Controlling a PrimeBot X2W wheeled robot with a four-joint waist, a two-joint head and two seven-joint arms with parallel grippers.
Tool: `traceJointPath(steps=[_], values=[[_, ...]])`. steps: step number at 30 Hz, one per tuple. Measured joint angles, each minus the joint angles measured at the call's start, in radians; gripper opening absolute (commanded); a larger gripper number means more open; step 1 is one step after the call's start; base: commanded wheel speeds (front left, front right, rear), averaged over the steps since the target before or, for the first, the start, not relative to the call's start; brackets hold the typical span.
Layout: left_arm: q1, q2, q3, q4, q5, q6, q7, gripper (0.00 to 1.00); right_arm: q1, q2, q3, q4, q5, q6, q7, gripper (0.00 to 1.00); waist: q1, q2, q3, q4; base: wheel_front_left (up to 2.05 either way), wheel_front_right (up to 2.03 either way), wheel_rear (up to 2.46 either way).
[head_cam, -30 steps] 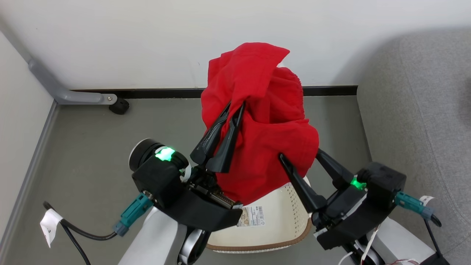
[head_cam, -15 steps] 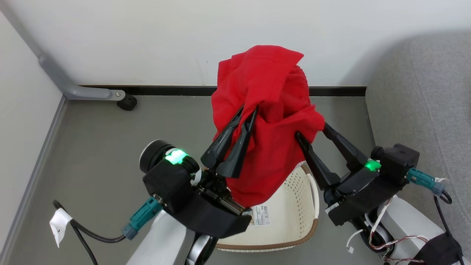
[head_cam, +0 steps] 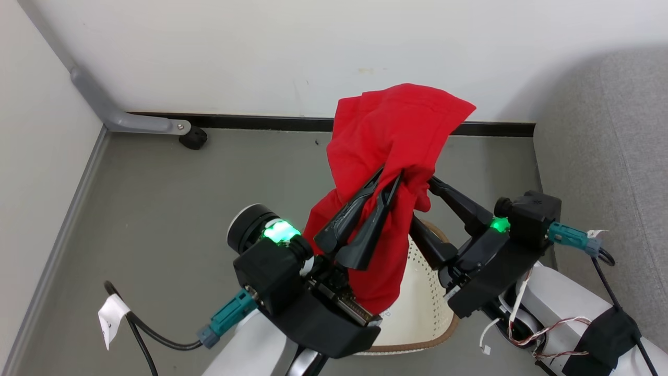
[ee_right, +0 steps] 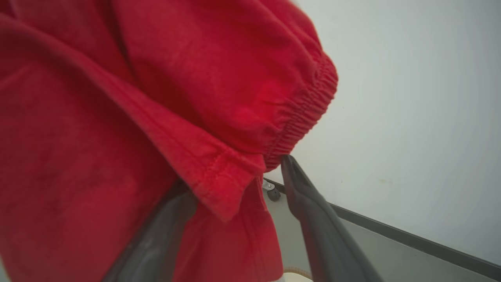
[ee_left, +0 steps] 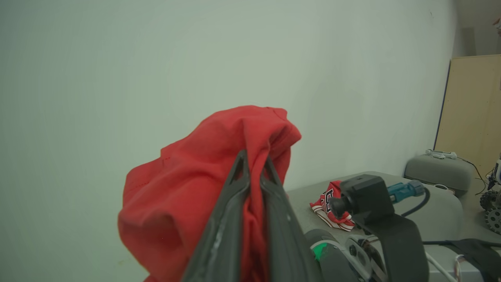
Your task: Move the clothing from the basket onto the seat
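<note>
1. See left claw pinched together on a fold of the plain red garment; confirm from left wrist view, with red cloth bunched over and around both closed fingers.
2. Find that garment lifted in the air over the basket, lower end hanging down in front of the basket's perforated inner wall; cannot tell of any contact between hem and wall.
3. Record right claw spread wide apart, clamped on nothing. From right wrist view, note one finger bare, tip touching the garment's gathered elastic edge, and the other finger half covered by a stitched hem draped across it.
4. Place basket on the grey floor, between the two arms, near the seat; seat along the right edge of head view, apart from the garment.
5. Spot a second piece of clothing, a red jersey with white striped trim, lying crumpled on the seat's top in left wrist view, partly hidden behind the right arm's dark housing.
</note>
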Motion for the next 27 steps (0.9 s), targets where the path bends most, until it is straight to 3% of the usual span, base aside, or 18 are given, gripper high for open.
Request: traceJointPath(steps=[9, 20, 21, 22, 23, 27], values=[[-0.010, 0.000, -0.031, 0.003, -0.011, -0.001, 0.000, 0.00, -0.061, -0.033, 0.160, -0.032, 0.081, 0.000, 0.000, 1.00, 0.0000, 0.0000, 0.003, 0.016, 0.00, 0.00, 0.00], [-0.012, 0.004, -0.028, 0.017, -0.034, -0.008, -0.001, 0.00, -0.104, -0.069, 0.267, -0.111, 0.146, 0.000, 0.000, 1.00, 0.0000, 0.0000, 0.007, 0.007, 0.00, 0.00, 0.00], [-0.012, 0.006, -0.027, 0.016, -0.034, -0.008, -0.002, 0.00, -0.110, -0.071, 0.276, -0.116, 0.150, 0.000, 0.000, 0.73, 0.0000, 0.0000, 0.009, 0.005, 0.00, 0.00, 0.00], [-0.012, 0.007, -0.026, 0.015, -0.034, -0.008, -0.002, 0.00, -0.115, -0.073, 0.280, -0.120, 0.151, 0.000, 0.000, 0.24, 0.0000, 0.0000, 0.011, 0.002, 0.00, 0.00, 0.00], [-0.012, 0.007, -0.026, 0.015, -0.034, -0.008, -0.003, 0.00, -0.120, -0.076, 0.282, -0.124, 0.151, 0.000, 0.000, 0.00, 0.0000, -0.0001, 0.013, 0.000, 0.00, 0.00, 0.00], [-0.017, 0.005, -0.027, 0.028, -0.036, -0.008, -0.006, 0.00, -0.130, -0.083, 0.272, -0.122, 0.177, 0.000, 0.000, 0.00, 0.0000, 0.0000, 0.020, -0.009, 0.00, 0.00, 0.00]])
